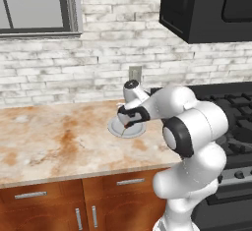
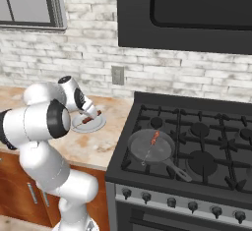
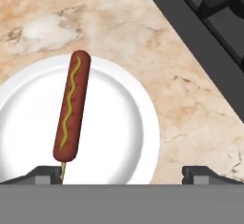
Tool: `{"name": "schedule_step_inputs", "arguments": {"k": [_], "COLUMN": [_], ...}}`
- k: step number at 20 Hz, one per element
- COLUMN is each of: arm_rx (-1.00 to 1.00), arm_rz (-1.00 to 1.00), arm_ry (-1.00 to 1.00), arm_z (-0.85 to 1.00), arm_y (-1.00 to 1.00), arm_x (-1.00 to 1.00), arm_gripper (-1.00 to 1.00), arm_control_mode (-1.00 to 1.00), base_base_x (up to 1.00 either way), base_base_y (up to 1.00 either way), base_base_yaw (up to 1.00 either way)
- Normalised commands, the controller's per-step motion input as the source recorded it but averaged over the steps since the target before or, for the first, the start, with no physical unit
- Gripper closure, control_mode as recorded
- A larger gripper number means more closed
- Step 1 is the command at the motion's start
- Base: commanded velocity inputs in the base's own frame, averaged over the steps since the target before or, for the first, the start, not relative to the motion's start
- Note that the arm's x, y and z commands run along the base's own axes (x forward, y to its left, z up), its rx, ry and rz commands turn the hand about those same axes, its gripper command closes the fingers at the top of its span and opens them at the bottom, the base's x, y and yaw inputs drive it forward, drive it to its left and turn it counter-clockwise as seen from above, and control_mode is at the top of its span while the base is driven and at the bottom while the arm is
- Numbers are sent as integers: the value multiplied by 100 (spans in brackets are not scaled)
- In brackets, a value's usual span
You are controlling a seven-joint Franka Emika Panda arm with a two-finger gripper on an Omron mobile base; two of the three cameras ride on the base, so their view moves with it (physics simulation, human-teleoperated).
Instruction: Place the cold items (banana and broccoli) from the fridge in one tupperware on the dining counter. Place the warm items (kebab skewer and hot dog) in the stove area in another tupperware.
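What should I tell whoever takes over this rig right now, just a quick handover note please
Gripper: open, empty, hovering just above the round plate, not centred on the hot dog.
Hot dog: lies on that plate on the beige counter left of the stove; it has a mustard squiggle and a stick at the end nearest the gripper. Not grasped yet.
Kebab skewer: sits in the pan on the stove's front left burner, untouched.
Done: no warm item picked up so far.
Left: grasp the hot dog, carry it to a tupperware, then the skewer; the cold items' state cannot be judged from here.
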Motion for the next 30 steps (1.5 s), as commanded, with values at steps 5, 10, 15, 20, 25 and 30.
{"name": "schedule_step_inputs", "arguments": {"k": [5, 10, 15, 20, 25, 30], "arm_rx": [0, 0, 0, 0, 0, 0], "arm_rz": [-1, 0, 0, 0, 0, 0], "arm_ry": [3, 0, 0, 2, 3, 5], "arm_z": [-22, -29, -27, -27, -27, -27], "arm_y": [8, 0, 0, 0, 0, 0], "arm_x": [27, 21, 28, 36, 33, 32], "arm_gripper": [-100, -100, -100, -100, -100, -100], "arm_control_mode": [-100, -100, -100, -100, -100, -100], "base_base_x": [0, 0, 0, 0, 0, 0], "base_base_y": [0, 0, 0, 0, 0, 0], "base_base_yaw": [0, 0, 0, 0, 0, 0]}}
